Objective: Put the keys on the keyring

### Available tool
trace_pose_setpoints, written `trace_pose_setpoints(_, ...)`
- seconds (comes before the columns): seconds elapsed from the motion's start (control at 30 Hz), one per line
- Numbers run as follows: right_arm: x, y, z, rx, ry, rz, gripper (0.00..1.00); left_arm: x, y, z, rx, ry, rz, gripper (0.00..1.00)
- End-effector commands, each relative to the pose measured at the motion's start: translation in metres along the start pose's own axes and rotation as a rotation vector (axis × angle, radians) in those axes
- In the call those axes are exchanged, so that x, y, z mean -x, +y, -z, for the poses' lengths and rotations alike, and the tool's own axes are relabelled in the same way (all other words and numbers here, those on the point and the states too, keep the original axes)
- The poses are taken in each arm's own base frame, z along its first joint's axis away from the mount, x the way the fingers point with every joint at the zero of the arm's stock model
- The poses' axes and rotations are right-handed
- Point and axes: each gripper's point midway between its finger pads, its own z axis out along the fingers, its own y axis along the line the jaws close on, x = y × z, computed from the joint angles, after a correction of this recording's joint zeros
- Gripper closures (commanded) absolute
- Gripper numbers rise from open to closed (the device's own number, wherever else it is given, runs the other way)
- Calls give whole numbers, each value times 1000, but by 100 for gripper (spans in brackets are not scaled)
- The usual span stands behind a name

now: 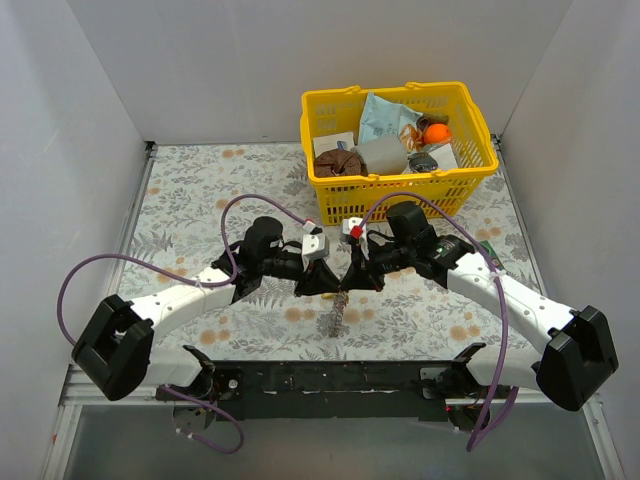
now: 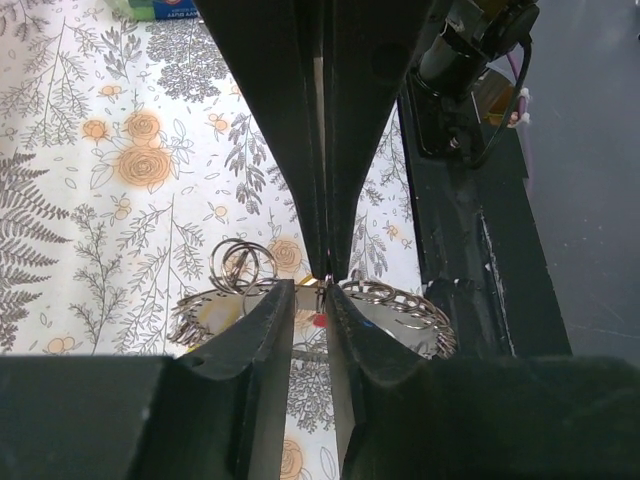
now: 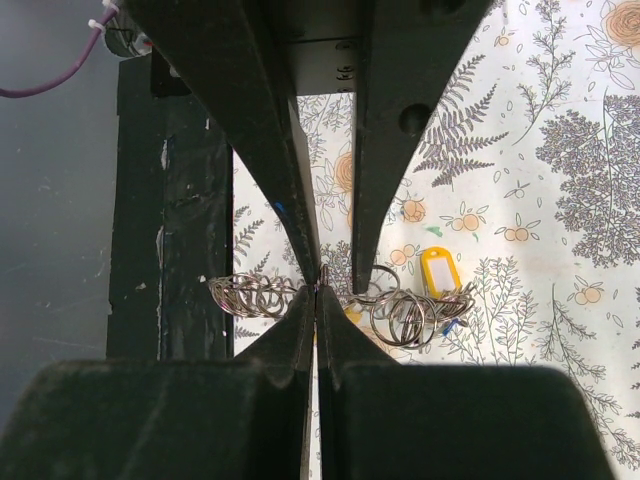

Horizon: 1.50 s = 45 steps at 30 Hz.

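Observation:
The keyring (image 1: pixel 333 315) is a large metal ring strung with several small wire rings, and it hangs below the two grippers at the table's middle. My right gripper (image 3: pixel 318 290) is shut on the ring's thin edge, and its shut tips also show in the left wrist view (image 2: pixel 325 272). My left gripper (image 2: pixel 310 295) faces it with jaws a little apart, and the ring's band (image 2: pixel 400 300) crosses at their tips. A red key head (image 2: pixel 320 320) shows between the left fingers. A yellow tag (image 3: pixel 440 272) and a blue bit (image 3: pixel 450 325) hang in the bunch (image 3: pixel 255 295).
A yellow basket (image 1: pixel 390 195) full of packets and toys stands at the back right, close behind the right arm. The black base rail (image 1: pixel 330 375) runs along the near edge, just below the ring. Purple cables loop over both arms.

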Motion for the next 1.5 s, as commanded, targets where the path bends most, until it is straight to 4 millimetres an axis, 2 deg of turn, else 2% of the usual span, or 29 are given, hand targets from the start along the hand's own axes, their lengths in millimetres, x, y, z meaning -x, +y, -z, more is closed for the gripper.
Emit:
trace_pose_setpoints(0.0, 24, 2, 2, 11, -56, 64, 99, 21, -2, -2, -20, -35, -47, 85)
trace_pose_setpoints(0.07, 22, 1, 2, 9, -52, 60, 99, 23, -1, -2, -21, -38, -53, 100)
trace_pose_setpoints(0.23, 26, -2, 2, -20, -70, 58, 99, 22, -1, -1, -6, -43, -44, 100)
trace_pose_setpoints(0.3, 28, -4, 4, -43, -86, 59, 84, 20, -1, -1, 6, -56, -35, 100)
trace_pose_setpoints(0.33, 36, -3, 7, -56, -119, 73, 78, 21, -1, 0, 16, -66, -41, 100)
trace_pose_setpoints(0.37, 33, -4, 7, -70, -125, 66, 65, 20, -2, 1, 24, -80, -38, 100)
trace_pose_setpoints(0.43, 45, -4, 13, -103, -181, 88, 56, 22, -2, 2, 38, -102, -43, 100)
trace_pose_setpoints(0.47, 43, -7, 14, -132, -186, 84, 49, 30, -3, 4, 44, -134, -71, 100)
trace_pose_setpoints(0.5, 44, -8, 16, -147, -197, 85, 46, 25, -4, 5, 52, -138, -52, 100)
trace_pose_setpoints(0.57, 50, -8, 23, -175, -232, 97, 40, 34, -4, 8, 76, -186, -84, 100)
trace_pose_setpoints(0.63, 48, -8, 25, -179, -246, 94, 38, 32, -6, 10, 85, -206, -71, 100)
trace_pose_setpoints(0.7, 44, -7, 27, -161, -250, 86, 38, 40, -7, 13, 93, -246, -99, 100)
trace_pose_setpoints(0.73, 45, -6, 27, -150, -252, 85, 38, 36, -8, 13, 94, -251, -85, 100)
trace_pose_setpoints(0.87, 42, 7, 27, -69, -259, 93, 41, 46, -13, 18, 95, -316, -124, 100)
trace_pose_setpoints(1.17, 50, 22, 27, 27, -288, 138, 47, 64, -25, 29, 98, -430, -209, 100)
trace_pose_setpoints(1.47, 52, 24, 25, 54, -291, 134, 51, 71, -33, 30, 56, -467, -224, 100)
